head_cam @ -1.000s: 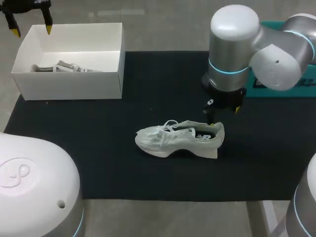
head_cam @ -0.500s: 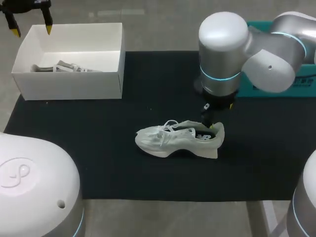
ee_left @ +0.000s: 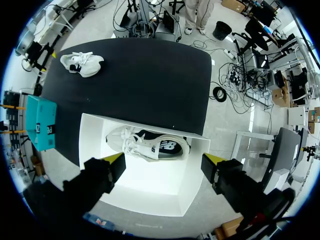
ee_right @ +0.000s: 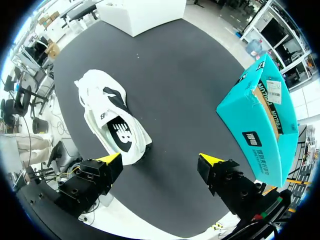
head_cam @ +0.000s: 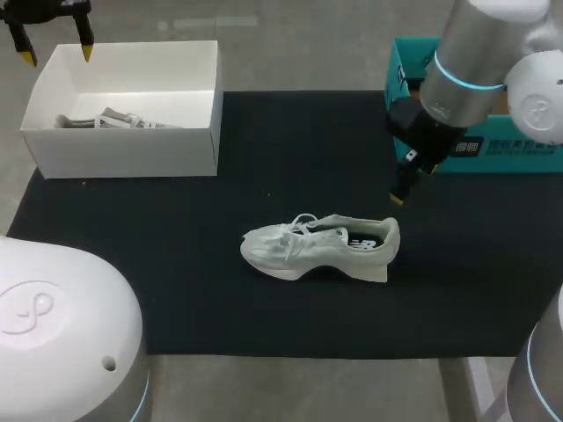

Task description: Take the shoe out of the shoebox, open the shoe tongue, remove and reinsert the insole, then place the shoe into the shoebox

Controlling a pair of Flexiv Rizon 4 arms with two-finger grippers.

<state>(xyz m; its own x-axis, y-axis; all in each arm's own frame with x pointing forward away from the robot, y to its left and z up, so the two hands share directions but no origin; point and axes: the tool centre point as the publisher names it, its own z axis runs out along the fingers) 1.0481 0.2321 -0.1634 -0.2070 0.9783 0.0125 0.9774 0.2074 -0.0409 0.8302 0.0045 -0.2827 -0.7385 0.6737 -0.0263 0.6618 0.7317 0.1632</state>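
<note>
Fingers of the right gripper (ee_right: 160, 160) stand wide apart with nothing between them. It hangs above the black mat (head_cam: 264, 158), and in the head view only one yellow tip of this gripper (head_cam: 398, 195) shows clearly. The white lace-up running shoe (head_cam: 321, 247) stands on its sole on the mat, outside the box. Its heel is the end nearest those fingers, close to them but not touching. In the right wrist view the shoe (ee_right: 112, 122) lies ahead of the fingers, its heel just ahead of one yellow tip and its toe pointing away, the dark opening facing up. The teal cardboard box (ee_right: 262, 120) sits ahead of the other finger, at the mat's edge.

The left gripper (head_cam: 58, 53) hovers over the open white cardboard shoebox (head_cam: 123, 145), its fingers also spread wide and holding nothing. In the left wrist view the gripper (ee_left: 165, 162) looks down into the shoebox (ee_left: 145, 192), which lies under and between the two yellow tips. A second white shoe (ee_left: 150, 144) stands on its sole inside the box, ahead of the fingers and untouched by them. Well beyond the box, across the mat, the running shoe (ee_left: 81, 63) shows small.
</note>
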